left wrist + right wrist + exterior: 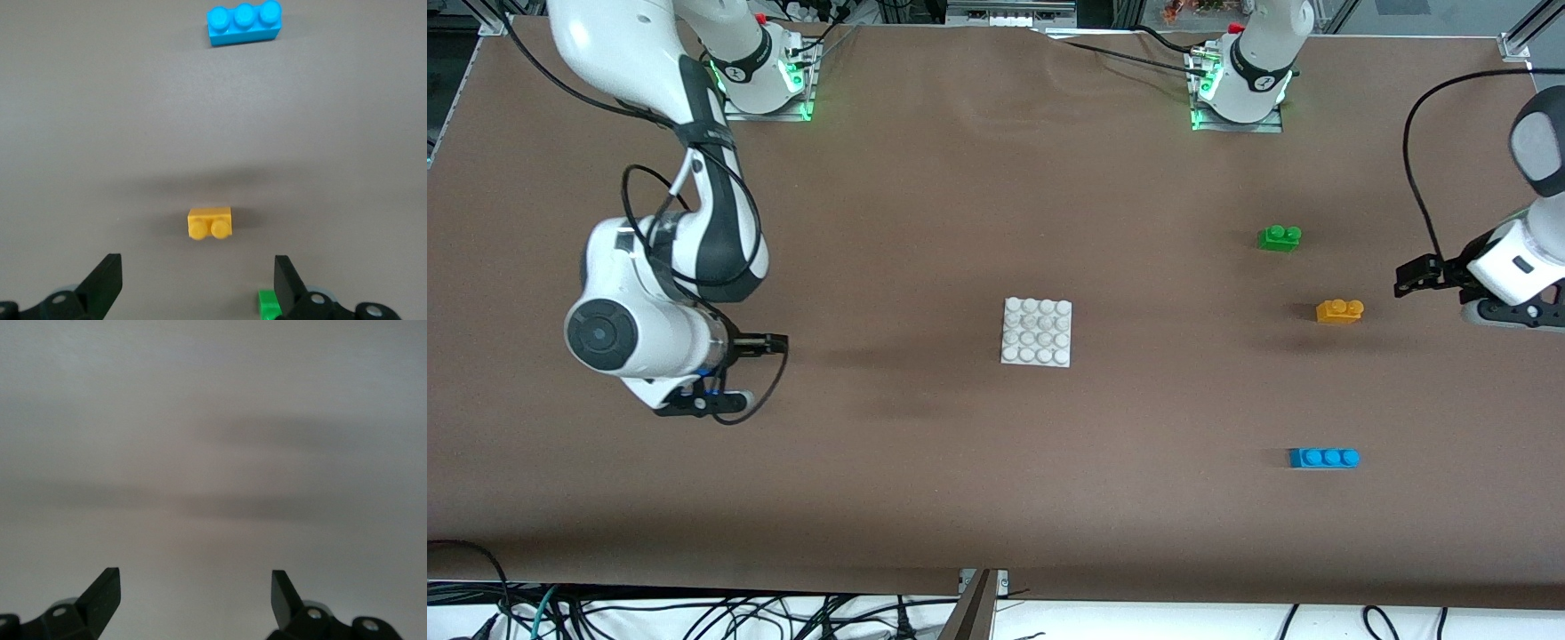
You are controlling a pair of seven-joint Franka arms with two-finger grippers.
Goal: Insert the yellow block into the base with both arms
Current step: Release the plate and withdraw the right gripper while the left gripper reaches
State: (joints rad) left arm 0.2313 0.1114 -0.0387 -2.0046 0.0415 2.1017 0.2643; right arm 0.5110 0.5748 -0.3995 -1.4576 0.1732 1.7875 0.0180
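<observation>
So far nothing is done; I am only getting ready. Going across the front view from its left side, my right gripper (769, 345) is hanging up over bare brown table (925, 498) at the right arm's end. Its two fingers are spread wide and they are holding nothing. In the right wrist view I am seeing only table and soft shadows under it. This arm is moving.

Next comes the base (1037, 332), lying flat in the middle of the table, well apart from both of my grippers. Its round bumps are all bare. No block is sitting on it.

Then come the blocks, close to my left hand. The green block (1279, 237) is lying toward the arm stands. The yellow block (1339, 310) is sitting on the table, near my left gripper (1409, 277) and not touching it. The blue block (1324, 458) is lying closer to the front camera. My left gripper is spread wide too, and it is empty. In the left wrist view the yellow block is showing just ahead of my fingers (107, 283), in line with the gap.

I am thinking everything is left: grab the yellow block, carry it over, press it onto the base.

I am not seeing any words or labels I can read.
</observation>
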